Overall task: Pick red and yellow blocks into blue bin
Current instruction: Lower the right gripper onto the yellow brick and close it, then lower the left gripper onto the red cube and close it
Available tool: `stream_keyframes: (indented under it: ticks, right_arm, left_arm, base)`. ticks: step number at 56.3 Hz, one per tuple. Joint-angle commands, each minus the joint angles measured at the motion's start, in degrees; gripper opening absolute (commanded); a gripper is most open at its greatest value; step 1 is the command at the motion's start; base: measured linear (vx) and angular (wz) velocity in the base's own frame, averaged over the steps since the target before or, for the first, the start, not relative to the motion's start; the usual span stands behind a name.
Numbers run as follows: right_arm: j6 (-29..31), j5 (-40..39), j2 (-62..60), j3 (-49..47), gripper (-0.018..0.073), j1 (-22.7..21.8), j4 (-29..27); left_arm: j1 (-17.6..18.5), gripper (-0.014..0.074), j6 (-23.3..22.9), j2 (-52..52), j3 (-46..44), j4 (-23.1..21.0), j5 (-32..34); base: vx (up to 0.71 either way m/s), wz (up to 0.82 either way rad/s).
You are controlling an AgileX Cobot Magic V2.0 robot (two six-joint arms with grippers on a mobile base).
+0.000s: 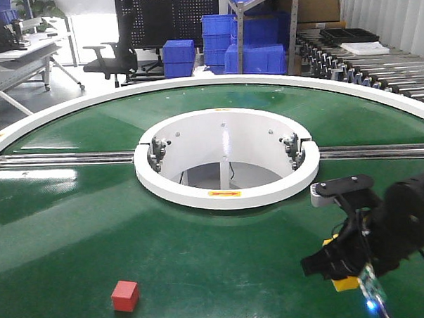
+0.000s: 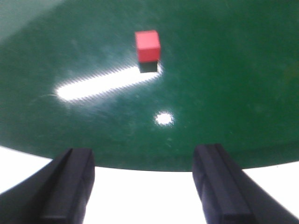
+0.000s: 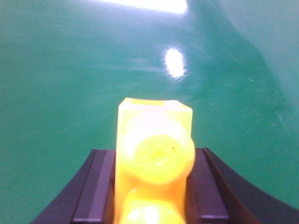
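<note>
right pincer point(image 3: 153, 186) tight around yellow brick point(image 3: 154, 140) (red cube point(image 1: 125, 295) well apart)

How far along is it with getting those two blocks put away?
Nothing looks finished: neither block is put away. In hand: the right claw is shut on the yellow brick. Still to do: the red cube sits alone on the green table, ahead of the open left claw.
</note>
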State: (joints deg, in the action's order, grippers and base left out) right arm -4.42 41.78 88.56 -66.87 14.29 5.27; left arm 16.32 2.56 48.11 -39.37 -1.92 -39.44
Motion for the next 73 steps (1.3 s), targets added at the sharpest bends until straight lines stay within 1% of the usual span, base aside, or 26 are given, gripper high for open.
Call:
stream_keyframes:
  ticks: [1,7,11,18,26,39,43,50,56,59,63,68,73]
  right_arm:
    - [1.1,-2.9,-8.3,3.0,0.0166,1.9,0.6]
    - [1.8,-3.0,-13.9,7.1,0.0169,4.1,0.6]
    - [1.8,-3.0,-16.8,9.1,0.0172,5.2,0.6]
    - [2.0,-3.0,-19.9,11.0,0.0172,5.2,0.1]
    - [2.8,-3.3,-20.6,11.1,0.0172,5.2,0.1]
    - [2.8,-4.0,-20.5,11.1,0.0172,5.2,0.1]
    - [2.8,-4.1,-20.5,11.1,0.0172,5.2,0.1]
    - [2.8,-4.1,-20.5,11.1,0.0172,5.2,0.1]
    - [2.8,-4.2,-20.5,11.1,0.0172,5.2,0.1]
    - [2.8,-4.3,-20.5,11.1,0.0172,5.2,0.1]
    - [2.8,-4.4,-20.5,11.1,0.0172,5.2,0.1]
    - [2.8,-4.4,-20.5,11.1,0.0172,5.2,0.1]
    - [2.8,-4.4,-20.5,11.1,0.0172,5.2,0.0]
  left_arm:
    - [2.0,0.055,0.4,4.7,-4.4,-0.5,3.9]
    - [3.1,0.0551,0.6,11.6,-8.1,-0.1,3.7]
    - [3.1,0.0554,0.6,16.5,-11.5,0.1,2.9]
    - [3.1,0.0594,1.5,26.0,-17.8,0.2,0.1]
    - [3.1,0.065,1.5,36.7,-25.9,0.2,-0.6]
    - [3.0,0.0648,0.9,50.5,-37.3,0.2,-2.3]
    - [2.9,0.0647,-0.3,53.8,-40.5,0.3,-3.6]
    - [2.7,0.0643,-0.3,58.8,-45.5,0.1,-5.1]
    - [2.7,0.0636,-0.4,62.4,-48.5,0.2,-5.1]
    - [2.4,0.063,-1.0,63.7,-49.6,0.7,-5.1]
    - [2.0,0.062,-2.9,65.6,-51.2,1.9,-5.1]
    - [1.5,0.0606,-4.5,67.3,-52.2,1.9,-5.0]
    - [1.1,0.0594,-4.7,68.8,-52.6,1.6,-4.8]
  base:
    - [0.0,0.0]
    - [0.0,0.0]
    - [0.0,0.0]
    - [0.0,0.0]
    - [0.0,0.0]
    - [0.0,0.0]
    - [0.0,0.0]
    - [0.0,0.0]
    - [0.0,0.0]
    - [0.0,0.0]
    - [0.0,0.0]
    - [0.0,0.0]
    - [0.0,0.0]
